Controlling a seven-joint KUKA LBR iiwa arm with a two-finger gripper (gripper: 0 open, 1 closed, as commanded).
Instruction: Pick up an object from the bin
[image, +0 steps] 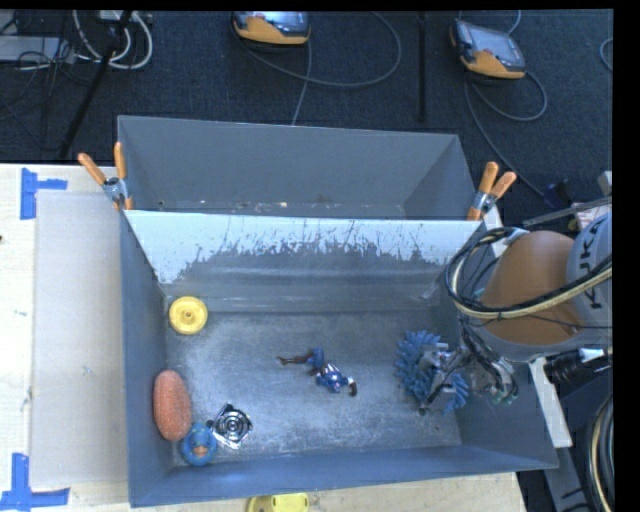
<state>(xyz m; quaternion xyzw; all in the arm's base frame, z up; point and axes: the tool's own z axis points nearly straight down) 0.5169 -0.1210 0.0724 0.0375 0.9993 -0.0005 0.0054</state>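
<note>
looking down into the grey bin (290, 180), i see the gripper (446, 386) low at the right end of the floor, close to the right wall, with the arm's orange cover (528, 290) and looped cables above it. it sits right against a blue spiky, frilly thing (417, 358), which is the nearest object and lies partly under it. i cannot tell whether the hand is released or clenched, nor whether it grips the blue thing, because the two overlap there.

near the middle of the floor lies a small blue figure (326, 373), well apart from the gripper. at the left end are a yellow round disc (188, 315), a reddish-orange oval piece (171, 404), a shiny metal round part (232, 426), and touching that a small blue and orange piece (198, 447).
</note>
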